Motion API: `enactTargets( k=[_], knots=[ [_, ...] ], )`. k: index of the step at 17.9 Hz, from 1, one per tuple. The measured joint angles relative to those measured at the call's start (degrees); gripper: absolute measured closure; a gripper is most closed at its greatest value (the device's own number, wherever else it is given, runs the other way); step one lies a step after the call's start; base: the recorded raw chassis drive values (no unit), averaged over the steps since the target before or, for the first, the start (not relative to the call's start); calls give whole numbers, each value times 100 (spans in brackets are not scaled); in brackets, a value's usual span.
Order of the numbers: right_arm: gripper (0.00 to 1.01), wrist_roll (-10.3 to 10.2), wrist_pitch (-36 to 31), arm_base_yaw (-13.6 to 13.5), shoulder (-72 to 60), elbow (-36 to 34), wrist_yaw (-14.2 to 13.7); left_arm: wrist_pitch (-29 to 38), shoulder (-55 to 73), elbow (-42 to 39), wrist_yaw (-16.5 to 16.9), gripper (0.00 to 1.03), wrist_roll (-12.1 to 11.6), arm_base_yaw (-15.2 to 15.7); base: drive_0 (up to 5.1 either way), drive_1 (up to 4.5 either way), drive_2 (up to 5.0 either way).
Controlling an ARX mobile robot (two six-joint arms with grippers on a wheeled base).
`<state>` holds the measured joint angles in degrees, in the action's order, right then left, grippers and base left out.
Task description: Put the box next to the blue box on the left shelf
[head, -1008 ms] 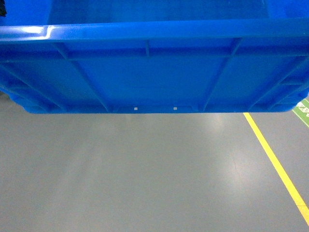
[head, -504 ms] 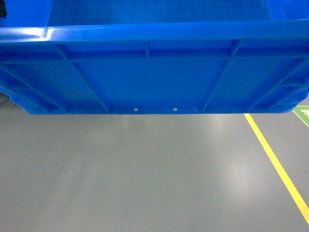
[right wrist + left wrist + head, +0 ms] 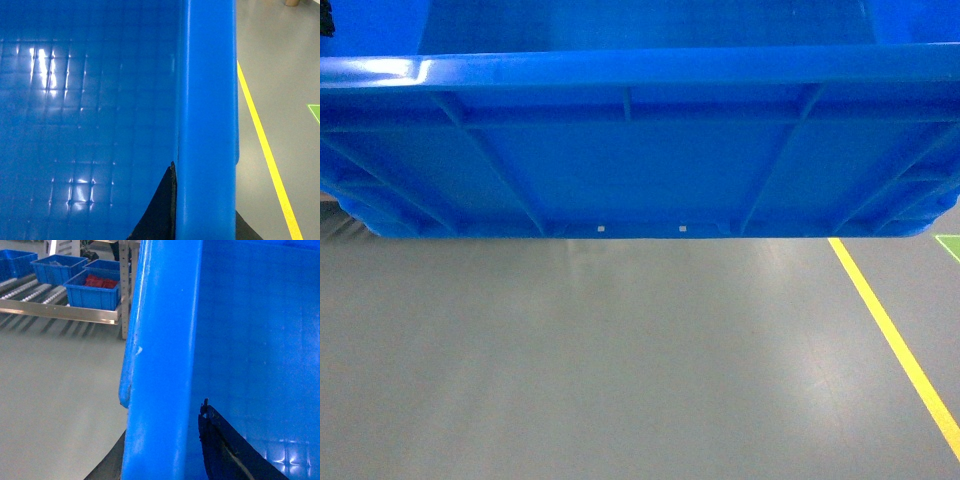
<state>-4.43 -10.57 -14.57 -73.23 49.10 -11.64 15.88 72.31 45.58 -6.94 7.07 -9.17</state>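
Left gripper [image 3: 165, 450] clamped over box [image 3: 640, 150] rim, one dark finger [image 3: 225, 450] inside the wall; right gripper [image 3: 202, 215] pinching the opposite rim the same way. Box held off the grey floor [image 3: 620, 370], filling 12 o'clock in head view.

Risks, as judgement: rim-only hold, so possible slip or tilt from uneven arm motion; forward view blocked by the box, so possible clip on the rack edge while docking.

Count: one carried box, two grippers, one yellow line [image 3: 895, 345] at 3 o'clock. Far off at 10 o'clock from left wrist: left shelf [image 3: 60, 312], four small blue bins [image 3: 92, 290] visible, one with red contents.
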Motion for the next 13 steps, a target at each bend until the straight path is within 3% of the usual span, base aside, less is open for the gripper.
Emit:
enactTargets(
  k=[13],
  knots=[
    [94,2,-15,0,-7,0,-2,2,0,0,2,73,4,0,-8,421,-437]
  ],
)
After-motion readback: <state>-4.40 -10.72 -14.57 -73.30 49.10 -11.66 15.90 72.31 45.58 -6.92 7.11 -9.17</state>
